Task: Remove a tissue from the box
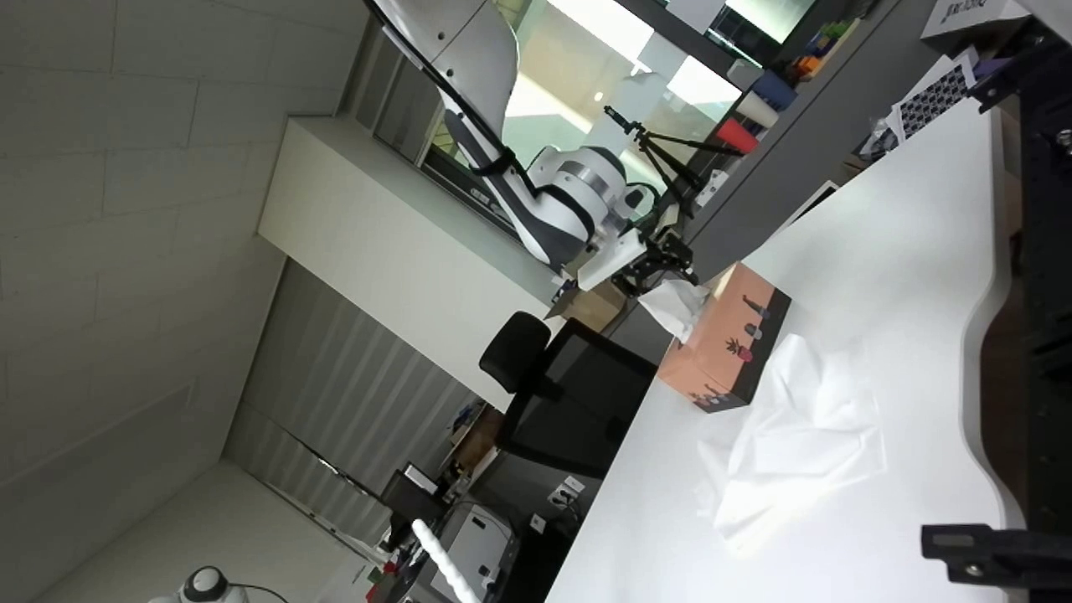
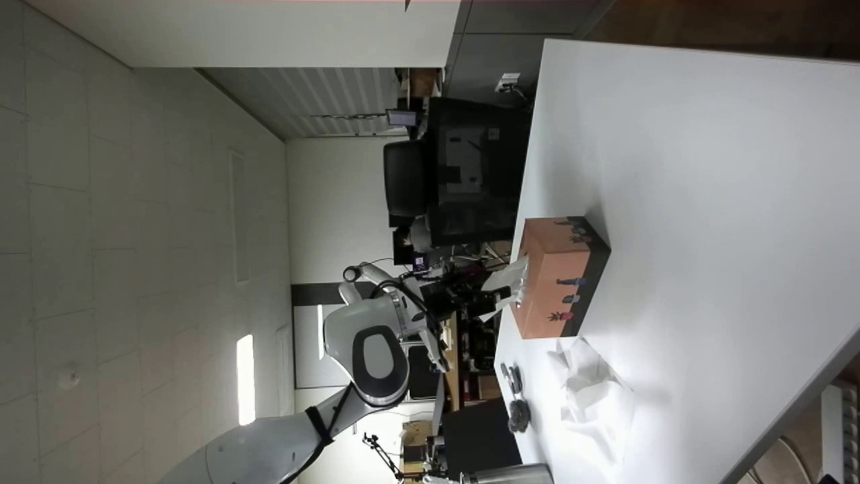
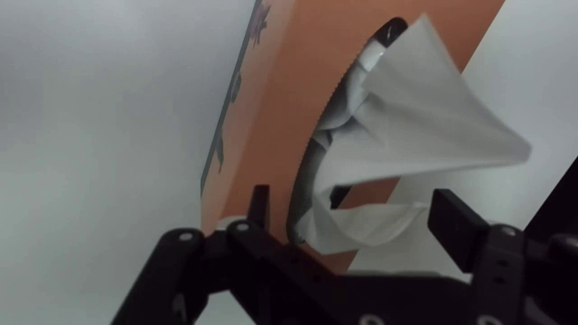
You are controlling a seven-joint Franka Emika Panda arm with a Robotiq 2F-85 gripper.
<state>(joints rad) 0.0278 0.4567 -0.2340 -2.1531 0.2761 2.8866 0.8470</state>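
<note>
The orange-tan box (image 1: 722, 347) with a dark base band stands on the white table; it also shows in another exterior view (image 2: 554, 279) and the wrist view (image 3: 266, 162). A white tissue (image 3: 420, 131) sticks out of its slot, and shows in both exterior views (image 1: 672, 306) (image 2: 508, 279). My gripper (image 3: 352, 207) is open, with its fingers wide apart on either side of a lower fold of the tissue. In both exterior views the gripper (image 1: 668, 266) (image 2: 494, 296) is at the box's slot side, close to the tissue. Whether a finger touches it, I cannot tell.
A loose crumpled tissue (image 1: 796, 452) lies on the table beside the box, also in an exterior view (image 2: 591, 396). Small dark objects (image 2: 517, 410) lie near a table edge. A black chair (image 1: 578, 394) stands behind the table. A black bracket (image 1: 971, 553) is at the table's side.
</note>
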